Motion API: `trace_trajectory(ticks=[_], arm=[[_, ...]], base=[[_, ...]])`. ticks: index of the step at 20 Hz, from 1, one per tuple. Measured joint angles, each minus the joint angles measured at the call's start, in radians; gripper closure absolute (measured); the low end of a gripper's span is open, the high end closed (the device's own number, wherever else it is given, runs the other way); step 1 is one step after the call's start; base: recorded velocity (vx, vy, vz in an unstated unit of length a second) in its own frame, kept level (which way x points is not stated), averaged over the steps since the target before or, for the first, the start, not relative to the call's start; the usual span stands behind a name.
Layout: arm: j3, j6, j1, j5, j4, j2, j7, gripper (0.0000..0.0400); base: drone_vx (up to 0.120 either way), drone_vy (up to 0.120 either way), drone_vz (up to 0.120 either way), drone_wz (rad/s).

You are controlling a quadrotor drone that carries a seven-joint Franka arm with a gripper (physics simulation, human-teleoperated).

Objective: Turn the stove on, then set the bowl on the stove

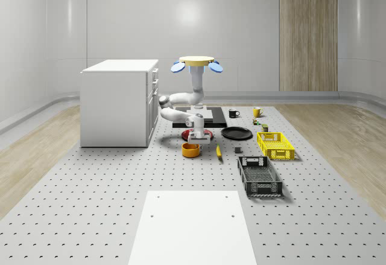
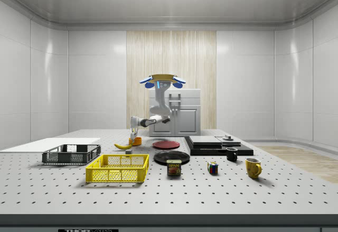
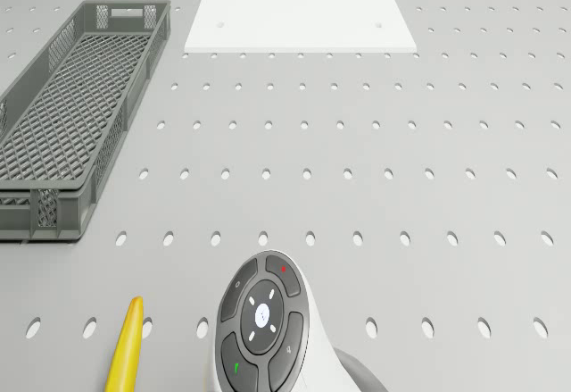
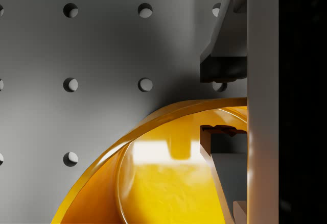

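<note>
With its two fingers set astride the rim of the bowl, one finger outside the wall and the other inside the cavity, the gripper stands spread around the orange wall, a gap showing on each side, so nothing is pinched as yet. Item: bowl, orange, upright on the perforated table, just in front of the red plate and just beside the banana. Item: arm, bent down from the drone, which hovers above the red plate beside the white cabinet. Item: stove, a flat black slab well behind the bowl, its knob at one end; whether it is switched on cannot be told. Further out: black plate, yellow crate, grey crate, white board. Risks, as judged: a grip on one thin, curved wall may let the bowl swing or slip out during the lift; closing off-centre may tip it or push it against the banana; drone sway may drag the fingers along the rim; and if the stove is unlit, placing the bowl leaves the first step undone.
</note>
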Motion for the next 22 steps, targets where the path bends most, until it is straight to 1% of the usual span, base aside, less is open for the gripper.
trace_trajectory(ticks=[5,11,15,18,22], arm=[[0.004,-0.007,0.004,0.002,-0.003,0.004,-0.002,0.0296],[0.061,-0.041,0.018,0.056,-0.033,0.007,0.0,0.0299],[0.115,-0.069,0.026,0.106,-0.055,0.01,0.004,0.03],[0.142,-0.081,0.028,0.133,-0.065,0.011,0.007,0.03],[0.163,-0.088,0.029,0.153,-0.072,0.011,0.01,0.03]], base=[[0.0,0.0,0.0,0.0],[0.0,0.0,0.0,0.0],[0.0,0.0,0.12,0.0],[-0.12,0.107,0.12,0.0],[-0.12,0.12,0.12,0.0]])
